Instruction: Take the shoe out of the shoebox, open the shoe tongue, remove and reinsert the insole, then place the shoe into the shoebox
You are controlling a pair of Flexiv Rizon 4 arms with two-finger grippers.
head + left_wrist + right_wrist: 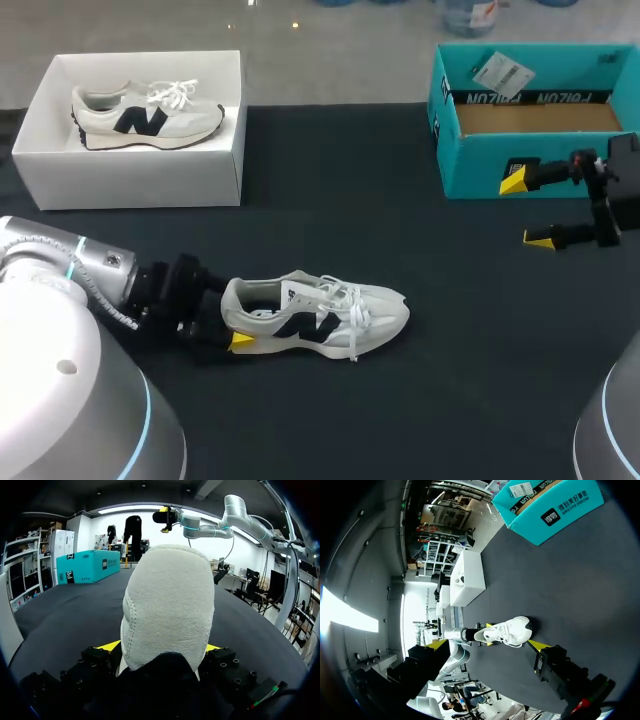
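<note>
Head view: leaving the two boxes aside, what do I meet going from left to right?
Left gripper, shut on the heel → white sneaker with a black logo, lying on the table → right gripper, open.

The left arm (60, 290) and right arm (250, 525) are rounded silver-grey shells with thin cyan rings at the joints. The left hand (232, 322) and right hand (527, 210) are black, screw-studded blocks with bright yellow fingertips (513, 181); red and green wiring shows at each wrist
</note>
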